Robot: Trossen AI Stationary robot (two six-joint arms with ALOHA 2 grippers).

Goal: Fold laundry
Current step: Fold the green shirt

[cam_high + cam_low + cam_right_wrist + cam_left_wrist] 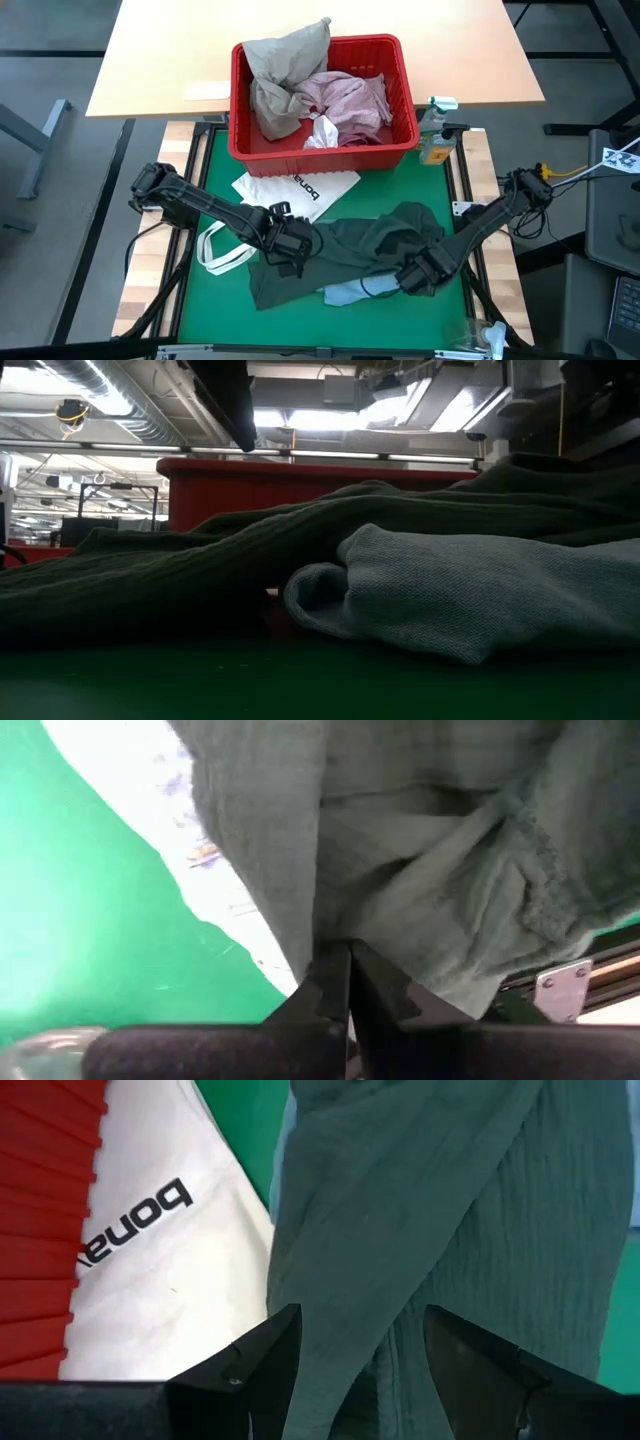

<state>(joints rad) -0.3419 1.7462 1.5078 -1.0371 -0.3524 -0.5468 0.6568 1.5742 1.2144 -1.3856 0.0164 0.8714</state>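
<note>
High view shows the dark grey-green garment (350,250) crumpled mid-table, right gripper (418,278) pinching its edge, left gripper (290,245) half open over it; the left should clamp before both spread it flat.

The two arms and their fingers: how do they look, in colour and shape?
Both the left arm and right arm are black, jointed, slim, with black cables alongside. The left gripper has two black, wedge-shaped fingers. The right gripper looks alike.
</note>
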